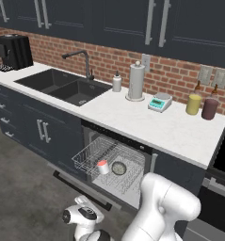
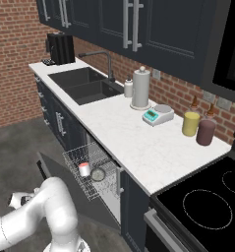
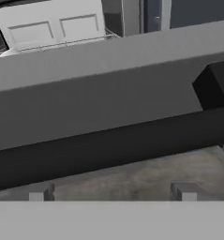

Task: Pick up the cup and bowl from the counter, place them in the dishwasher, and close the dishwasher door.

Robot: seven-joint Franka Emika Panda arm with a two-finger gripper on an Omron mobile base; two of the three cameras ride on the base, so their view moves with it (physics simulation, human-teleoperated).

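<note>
Cup (image 1: 103, 167) and bowl (image 1: 118, 168) in rack; dishwasher door (image 3: 104, 98) down; pincer (image 3: 113, 193) released beneath handle.

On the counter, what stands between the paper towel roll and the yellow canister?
A small teal-and-white kitchen scale stands between the paper towel roll and the yellow canister, seen in both base views.

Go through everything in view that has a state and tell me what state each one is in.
dishwasher door: dropped open.
wire rack: pulled out over the door.
cup: upright in the rack.
bowl: in the rack beside the cup.
gripper: open, just under the door's bar handle.
upper cabinets: doors closed.
</note>
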